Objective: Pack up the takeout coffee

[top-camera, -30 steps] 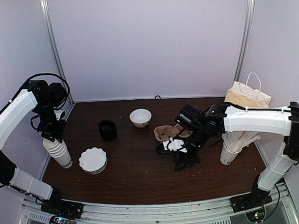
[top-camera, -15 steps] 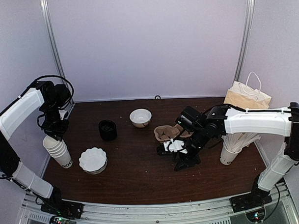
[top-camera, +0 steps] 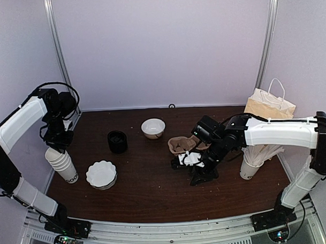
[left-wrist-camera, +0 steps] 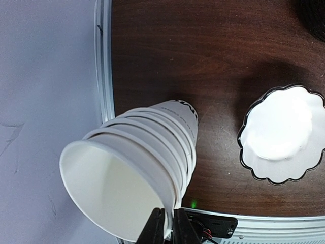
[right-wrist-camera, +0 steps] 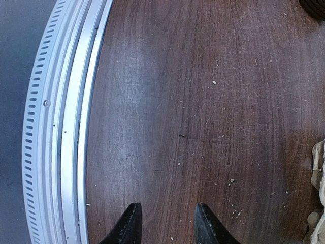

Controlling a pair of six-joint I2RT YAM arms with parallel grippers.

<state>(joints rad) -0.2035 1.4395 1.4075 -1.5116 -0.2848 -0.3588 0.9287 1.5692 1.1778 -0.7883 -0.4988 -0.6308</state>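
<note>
No takeout coffee stands on its own in any view. A nested stack of white paper cups (top-camera: pixel 63 166) stands at the table's left edge, leaning a little. In the left wrist view the stack (left-wrist-camera: pixel 167 129) points its open mouth at the camera. My left gripper (top-camera: pixel 56 145) (left-wrist-camera: pixel 168 226) is shut on the rim of the stack's top cup (left-wrist-camera: pixel 109 190), one finger inside the wall and one outside. My right gripper (top-camera: pixel 200 177) (right-wrist-camera: pixel 167 226) hangs low over bare table at centre right, open with nothing between its fingers.
A white scalloped dish (top-camera: pixel 101 174) (left-wrist-camera: pixel 282 134) lies right of the stack. Behind it are a black cup (top-camera: pixel 117 140) and a white bowl (top-camera: pixel 153 127). A brown cardboard carrier (top-camera: pixel 181 145), a cup of wrapped sticks (top-camera: pixel 250 164) and a paper bag (top-camera: pixel 269 105) are on the right.
My left gripper's jaws have closed onto the top cup's rim and the left arm has shifted slightly back. The right arm has hardly moved.
</note>
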